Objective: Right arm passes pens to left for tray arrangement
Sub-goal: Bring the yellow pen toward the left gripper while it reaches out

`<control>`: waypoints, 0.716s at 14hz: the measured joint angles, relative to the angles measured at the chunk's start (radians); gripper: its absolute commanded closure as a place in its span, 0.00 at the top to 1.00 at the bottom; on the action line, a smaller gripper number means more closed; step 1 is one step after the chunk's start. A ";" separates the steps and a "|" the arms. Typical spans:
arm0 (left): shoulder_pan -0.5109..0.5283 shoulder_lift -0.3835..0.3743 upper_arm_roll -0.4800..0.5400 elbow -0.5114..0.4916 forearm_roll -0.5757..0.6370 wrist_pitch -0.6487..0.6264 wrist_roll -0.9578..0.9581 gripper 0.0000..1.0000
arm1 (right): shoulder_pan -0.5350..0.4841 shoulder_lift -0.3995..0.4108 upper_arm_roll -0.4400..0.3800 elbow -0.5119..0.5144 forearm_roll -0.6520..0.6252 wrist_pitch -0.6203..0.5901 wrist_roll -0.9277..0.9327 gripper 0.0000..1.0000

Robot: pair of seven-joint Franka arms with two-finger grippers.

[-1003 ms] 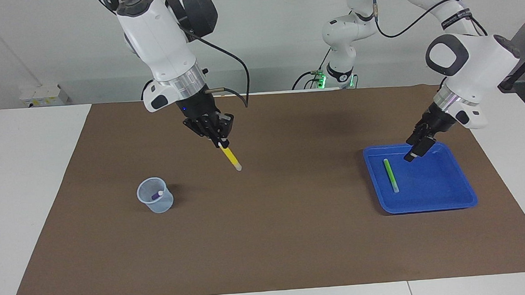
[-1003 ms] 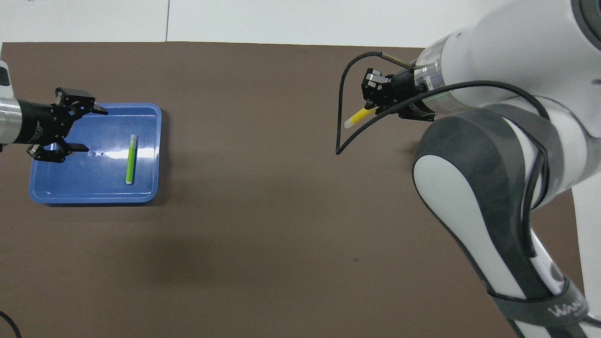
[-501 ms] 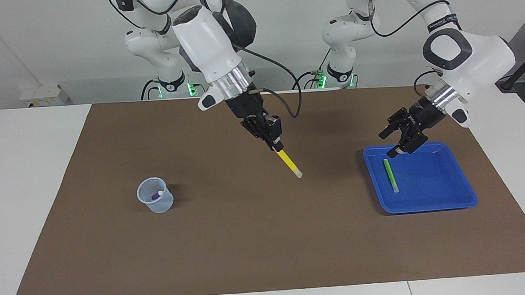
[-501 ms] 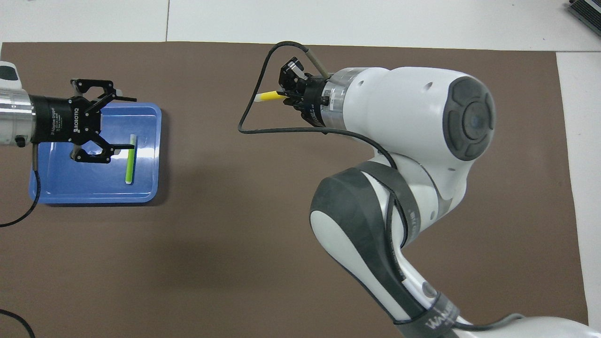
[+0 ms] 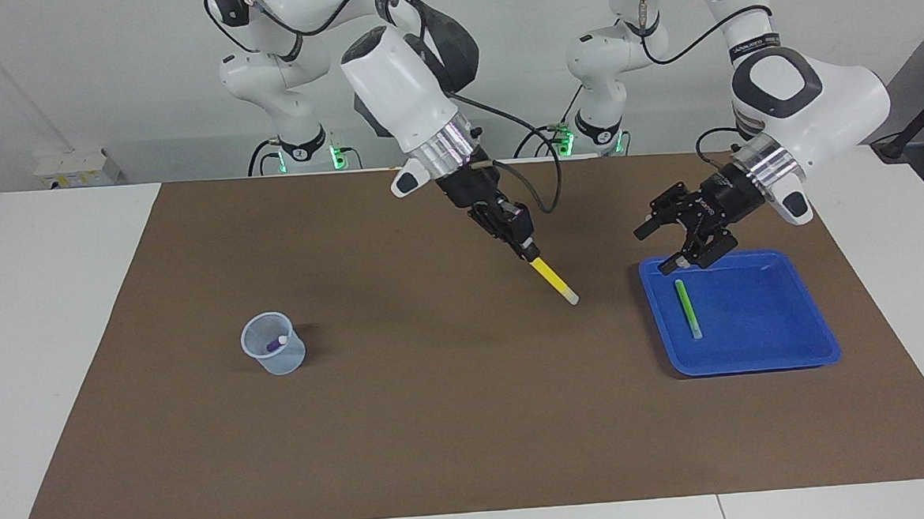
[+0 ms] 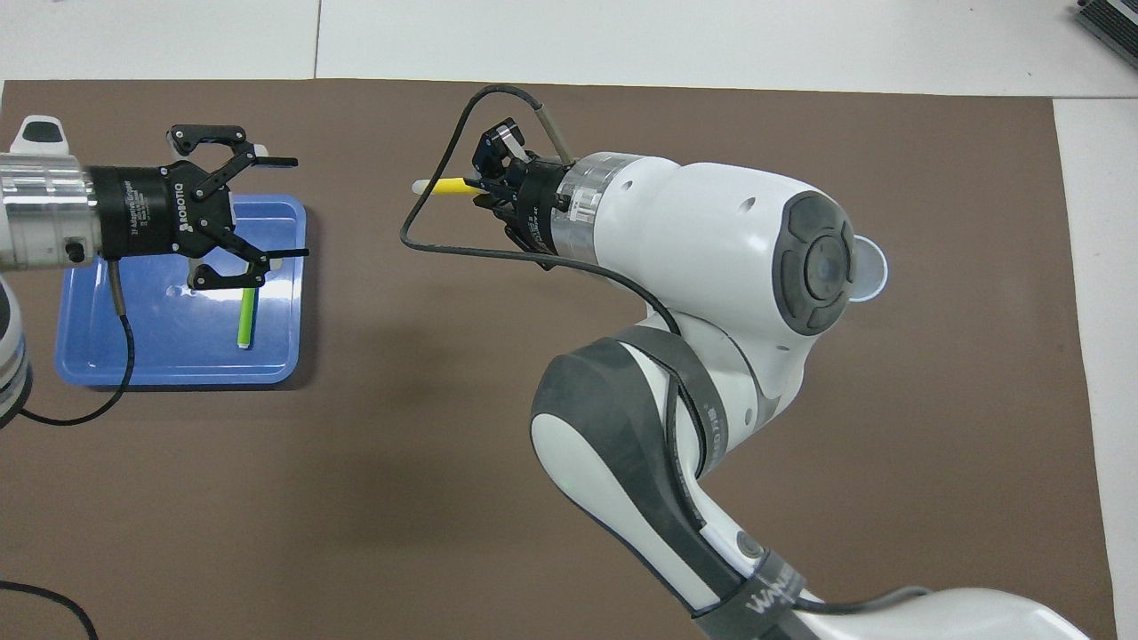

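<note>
The right gripper (image 5: pixel 531 249) pinches the yellow pen (image 5: pixel 551 278), tip angled toward five o'clock, while the left gripper (image 5: pixel 661 247) hangs spread wide over the tray (image 5: pixel 760 358).

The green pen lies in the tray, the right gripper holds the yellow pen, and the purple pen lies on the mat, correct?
Not quite: the facing view shows the purple pen standing in the cup, not on the mat. The green pen and right gripper with yellow pen are as stated.

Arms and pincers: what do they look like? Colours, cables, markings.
Both arms: glossy white shells, dark grey joint caps, silver wrist rings, loose black cables. Left pincer is black linkwork with white ROBOTIQ lettering on its body. Right pincer is black too; its arm carries a lettered dark band.
</note>
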 measured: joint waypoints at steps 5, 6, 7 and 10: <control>-0.127 0.007 -0.008 -0.013 -0.001 0.165 -0.041 0.90 | 0.023 0.015 0.000 0.000 0.022 0.009 0.000 0.00; -0.133 0.007 -0.008 -0.021 -0.001 0.181 -0.041 0.90 | 0.032 0.021 0.000 0.000 0.022 0.013 0.000 0.00; -0.151 0.007 -0.008 -0.032 -0.001 0.213 -0.048 0.90 | 0.040 0.026 0.000 0.000 0.022 0.025 0.000 0.00; -0.206 0.007 -0.010 -0.069 -0.002 0.281 -0.074 0.75 | 0.053 0.036 0.000 -0.001 0.022 0.032 0.000 0.00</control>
